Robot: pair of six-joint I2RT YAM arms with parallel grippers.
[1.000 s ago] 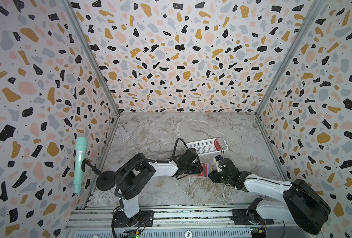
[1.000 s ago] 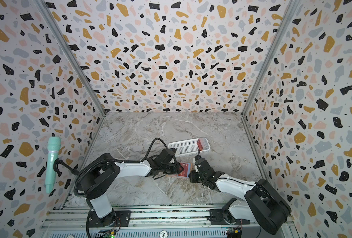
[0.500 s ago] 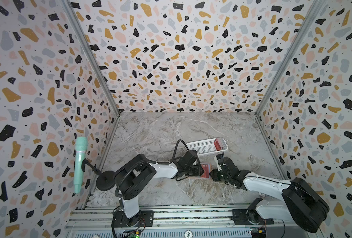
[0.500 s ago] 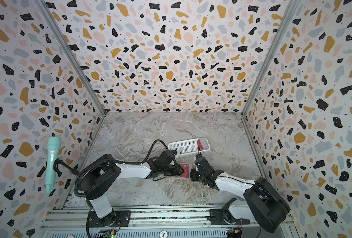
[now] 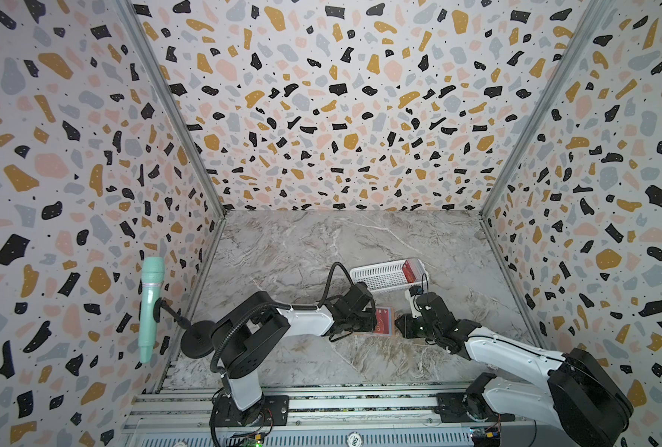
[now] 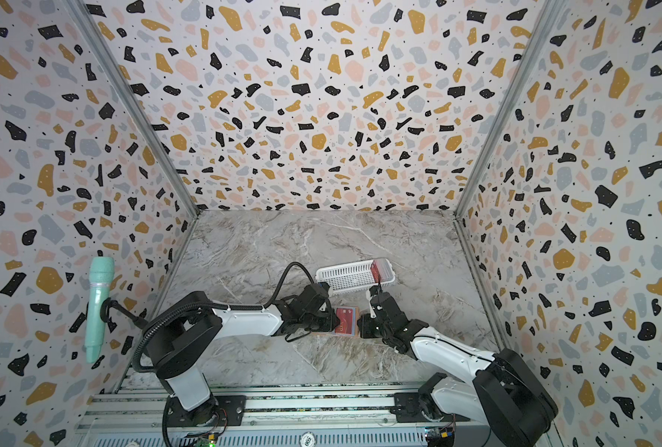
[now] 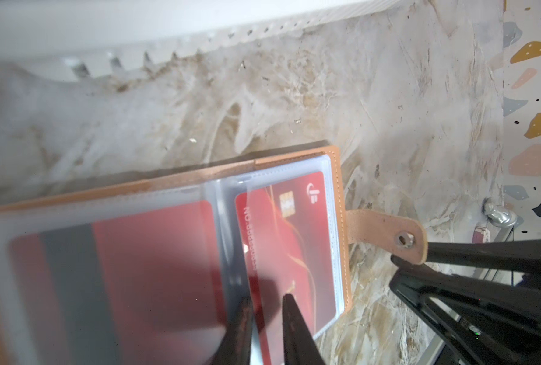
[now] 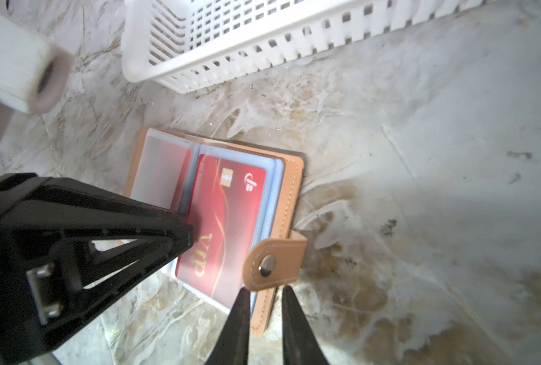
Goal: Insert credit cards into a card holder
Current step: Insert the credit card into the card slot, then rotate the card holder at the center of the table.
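Observation:
The tan card holder (image 5: 384,321) (image 6: 348,321) lies open on the marble table between both grippers. A red VIP credit card (image 8: 224,215) (image 7: 288,227) sits in its top clear sleeve. A blurred lifted sleeve (image 7: 120,268) shows another red card's back with a dark stripe. My left gripper (image 7: 264,303) (image 8: 189,235) stands at the spine, its jaws narrowed onto that sleeve's edge. My right gripper (image 8: 264,292) (image 5: 401,323) is part open at the tan cover edge (image 8: 291,189), just under the snap tab (image 8: 275,262). One more red card (image 5: 409,269) stands in the basket.
A white slotted basket (image 5: 379,275) (image 8: 231,47) sits just behind the holder. A teal microphone (image 5: 149,305) on a black stand (image 5: 197,342) is by the left wall. Patterned walls enclose the table on three sides.
The left gripper's jaws have narrowed over the holder's sleeves. The right gripper has risen slightly. The holder stays in place.

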